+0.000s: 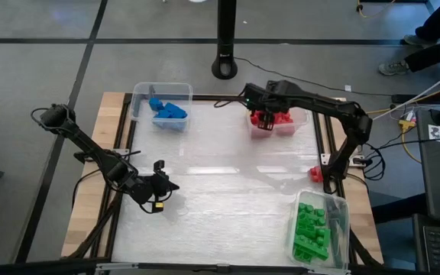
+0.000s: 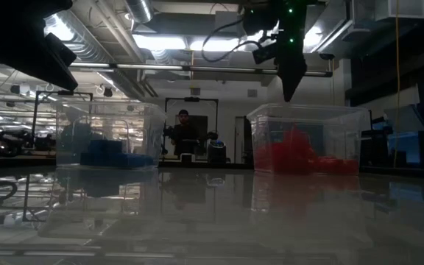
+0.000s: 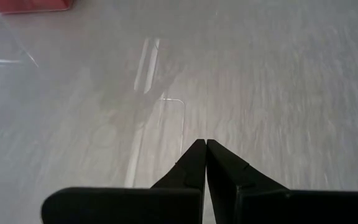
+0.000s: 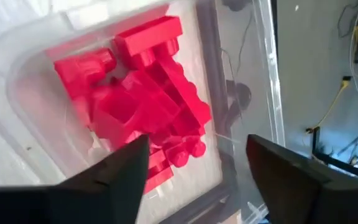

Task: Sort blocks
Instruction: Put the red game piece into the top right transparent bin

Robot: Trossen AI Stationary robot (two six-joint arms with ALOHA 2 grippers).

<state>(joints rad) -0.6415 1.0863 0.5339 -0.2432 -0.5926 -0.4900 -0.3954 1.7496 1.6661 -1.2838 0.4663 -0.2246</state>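
The blocks lie sorted in clear bins: red ones (image 4: 142, 93) in the bin (image 1: 296, 128) at the far right, blue ones (image 1: 170, 112) in the bin (image 1: 140, 95) at the far left, green ones (image 1: 312, 229) in the bin (image 1: 341, 221) at the near right. One red block (image 1: 315, 174) lies loose on the table by the right arm's base. My right gripper (image 4: 197, 168) hangs open above the red bin, pointing down, nothing between its fingers. My left gripper (image 3: 205, 146) is shut and holds nothing, well above the table at the near left (image 1: 159, 187).
The white tabletop (image 1: 228, 206) spreads between the three bins. A black post base (image 1: 224, 67) stands on the floor beyond the far edge. Cables run by the right edge (image 1: 403, 122). A person (image 2: 186, 136) shows far behind the table.
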